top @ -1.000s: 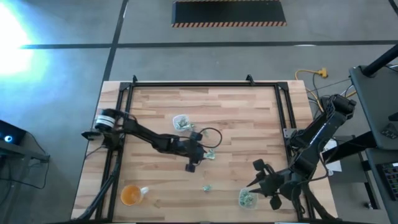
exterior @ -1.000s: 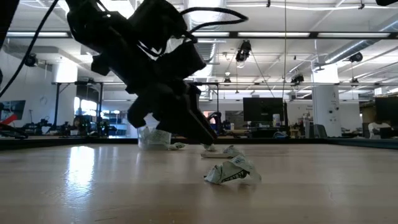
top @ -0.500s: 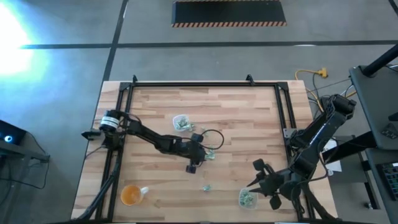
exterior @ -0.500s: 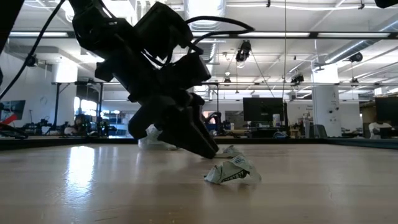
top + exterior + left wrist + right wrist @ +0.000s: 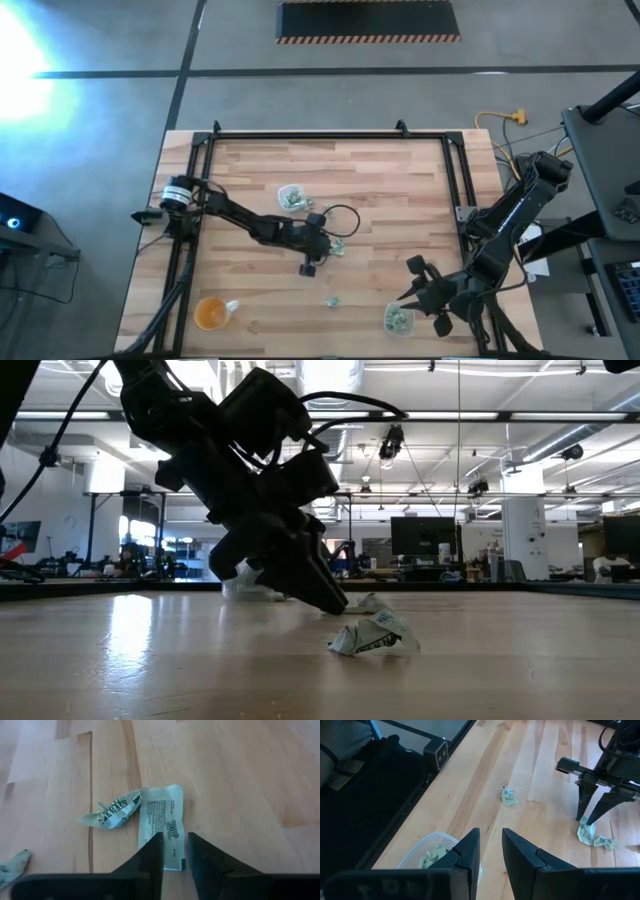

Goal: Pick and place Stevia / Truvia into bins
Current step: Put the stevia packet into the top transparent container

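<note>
The left gripper (image 5: 174, 851) stood on the table (image 5: 400, 190), fingers narrowly parted astride a flat Stevia packet (image 5: 163, 825); a crumpled packet (image 5: 111, 813) touched it, just beyond the fingertips.

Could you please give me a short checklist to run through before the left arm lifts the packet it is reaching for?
1. Left gripper over the flat pale green and white paper packet: ok, the fingers straddle its near end.
2. Grip closed on the packet: cannot tell; a narrow gap shows between the fingers.
3. Only one packet between the fingers: ok; the crumpled packet lies beside them.
4. Small clear plastic cup near the table's middle upright, holding packets: ok.
5. Right gripper out of the way: ok, above the other clear cup at the near edge.
6. Loose packet remains on the table: not ok.
</note>
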Available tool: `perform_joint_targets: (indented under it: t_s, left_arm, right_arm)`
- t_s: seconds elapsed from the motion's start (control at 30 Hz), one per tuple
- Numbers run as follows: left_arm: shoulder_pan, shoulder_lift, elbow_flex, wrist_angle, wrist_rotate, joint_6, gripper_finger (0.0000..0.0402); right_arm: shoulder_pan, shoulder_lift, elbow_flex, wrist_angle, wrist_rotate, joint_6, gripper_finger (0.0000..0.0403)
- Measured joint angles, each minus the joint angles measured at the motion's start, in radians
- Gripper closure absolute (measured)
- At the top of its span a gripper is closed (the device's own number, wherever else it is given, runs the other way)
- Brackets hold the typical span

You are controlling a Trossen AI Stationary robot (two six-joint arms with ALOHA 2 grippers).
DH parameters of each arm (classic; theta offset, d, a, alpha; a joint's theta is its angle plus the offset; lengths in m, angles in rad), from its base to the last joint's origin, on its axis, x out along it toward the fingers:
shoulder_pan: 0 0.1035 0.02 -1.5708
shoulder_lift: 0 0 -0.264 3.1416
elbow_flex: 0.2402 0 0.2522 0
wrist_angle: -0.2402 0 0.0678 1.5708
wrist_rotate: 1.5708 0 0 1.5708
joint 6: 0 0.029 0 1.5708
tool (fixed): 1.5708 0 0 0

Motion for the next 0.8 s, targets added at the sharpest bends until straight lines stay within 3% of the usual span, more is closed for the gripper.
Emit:
perform_joint_targets:
  t_s: [0.2,0.57,0.8]
  left_arm:
    - [0.002,0.000,-0.001,-0.005,-0.010,0.011,0.0396]
    - [-0.008,-0.023,0.014,-0.036,-0.020,0.041,0.0401]
    - [-0.030,-0.092,0.015,-0.070,-0.123,0.061,0.0402]
  right_arm:
    - [0.000,0.000,0.000,0.000,0.000,0.000,0.0335]
    - [0.000,0.000,-0.005,0.000,0.000,0.000,0.0335]
    - [0.000,0.000,-0.008,0.002,0.000,0.000,0.0335]
